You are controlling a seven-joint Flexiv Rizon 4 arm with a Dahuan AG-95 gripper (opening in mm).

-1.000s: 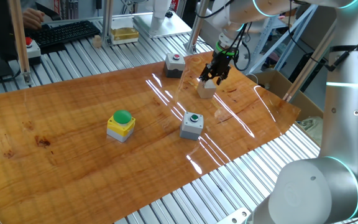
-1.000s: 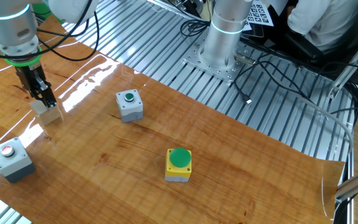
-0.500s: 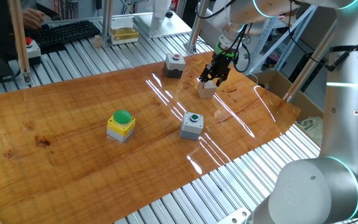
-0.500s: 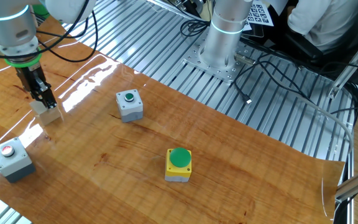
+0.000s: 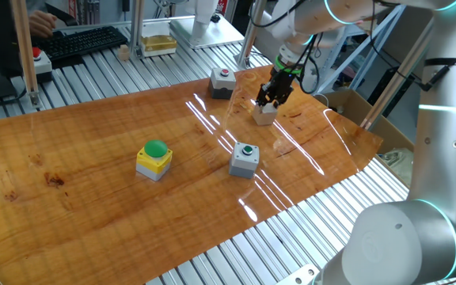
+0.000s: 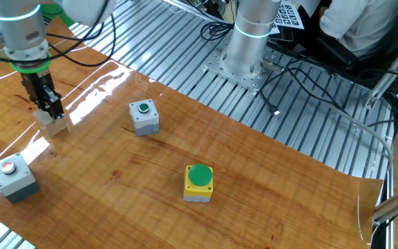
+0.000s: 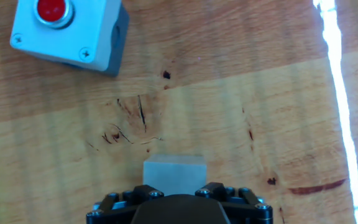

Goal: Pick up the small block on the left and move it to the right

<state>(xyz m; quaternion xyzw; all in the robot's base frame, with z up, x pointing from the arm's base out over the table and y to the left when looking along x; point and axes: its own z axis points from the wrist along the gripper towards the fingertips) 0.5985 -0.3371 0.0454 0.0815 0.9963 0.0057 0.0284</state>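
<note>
My gripper (image 6: 48,109) clenched on the small block (image 6: 54,123), grey red-button box (image 7: 70,32) near it (apart), wooden board (image 5: 93,206) beneath.

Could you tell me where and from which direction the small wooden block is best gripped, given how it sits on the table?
Grip the small block across two opposite vertical faces, coming straight down from above. It is a plain cube sitting flat on the wooden table, so its parallel sides suit the jaws. The gripper is already directly over it, and the grey box with the red button stands well apart, leaving the sides free.
</note>
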